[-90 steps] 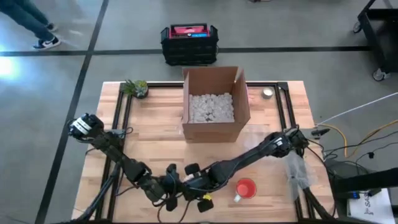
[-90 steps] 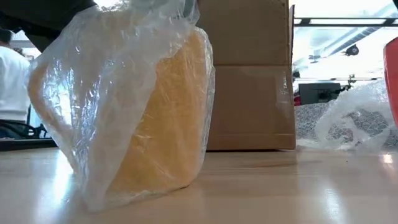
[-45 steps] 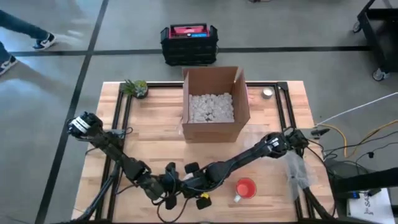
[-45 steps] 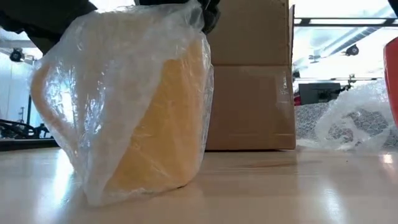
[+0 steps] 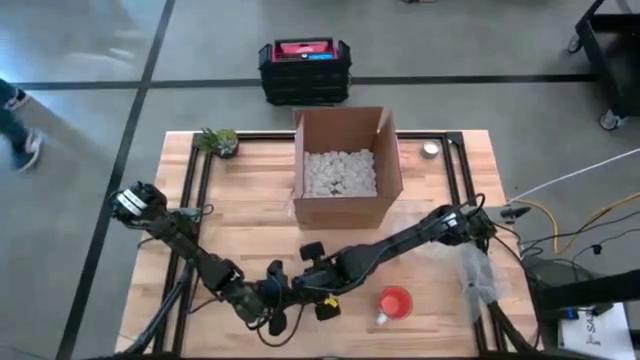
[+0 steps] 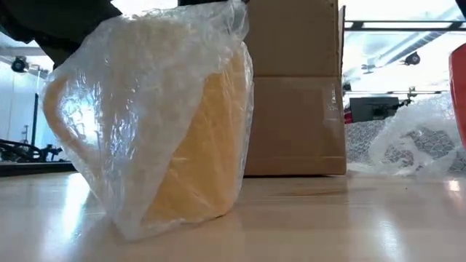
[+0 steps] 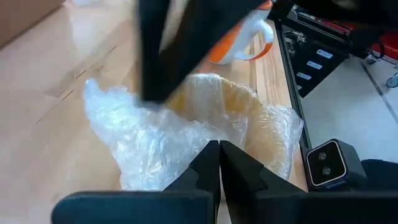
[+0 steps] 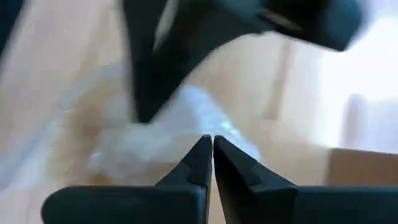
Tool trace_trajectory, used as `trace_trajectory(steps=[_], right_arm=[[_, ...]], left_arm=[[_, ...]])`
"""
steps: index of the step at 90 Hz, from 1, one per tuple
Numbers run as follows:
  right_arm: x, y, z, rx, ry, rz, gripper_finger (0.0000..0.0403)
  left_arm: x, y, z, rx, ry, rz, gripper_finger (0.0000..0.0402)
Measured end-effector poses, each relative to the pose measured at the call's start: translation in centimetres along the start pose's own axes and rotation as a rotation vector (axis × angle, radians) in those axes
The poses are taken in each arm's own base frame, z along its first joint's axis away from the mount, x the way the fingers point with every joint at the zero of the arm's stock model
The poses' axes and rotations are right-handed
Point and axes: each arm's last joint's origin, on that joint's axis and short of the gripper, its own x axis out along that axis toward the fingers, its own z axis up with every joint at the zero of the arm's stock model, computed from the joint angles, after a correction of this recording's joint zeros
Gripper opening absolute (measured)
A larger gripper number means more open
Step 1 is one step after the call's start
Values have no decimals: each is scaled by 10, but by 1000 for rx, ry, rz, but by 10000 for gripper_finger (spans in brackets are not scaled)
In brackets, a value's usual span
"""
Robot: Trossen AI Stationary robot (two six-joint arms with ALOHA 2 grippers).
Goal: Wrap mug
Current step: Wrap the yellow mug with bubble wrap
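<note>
I see the yellow ceramic mug [image 6: 196, 145] mostly draped in clear bubble wrap [image 6: 138, 124] near the tabletop's [image 5: 240, 230] front edge; tucking remains. Left gripper [image 7: 219, 163] and right gripper [image 8: 207, 155] both have fingers pressed together, apparently pinching wrap.

Wood table [image 5: 240, 215]: cardboard box [image 5: 346, 168] ctr; plant [image 5: 218, 141] at 10; red mug [image 5: 394, 303], wrapped yellow mug [image 6: 167, 124] ~6.

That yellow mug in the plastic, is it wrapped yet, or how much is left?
Mostly covered: the yellow mug stands on the table with bubble wrap draped over its top and sides. In hand: both the left gripper and right gripper are pinched shut at the wrap. Left: the wrap hangs loose and baggy near the bottom. A red mug sits unwrapped.
</note>
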Motion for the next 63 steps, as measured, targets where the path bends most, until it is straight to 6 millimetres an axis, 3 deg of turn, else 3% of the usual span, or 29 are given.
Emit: trace_trajectory(steps=[14,50,63], right_arm=[[10,2,0,24,-7,112,2],[72,21,-24,29,94,135,2],[70,20,-24,1,99,147,2]], left_arm=[[0,0,0,1,1,-1,0],[0,0,0,3,2,-5,0],[-1,0,1,1,0,-6,0]])
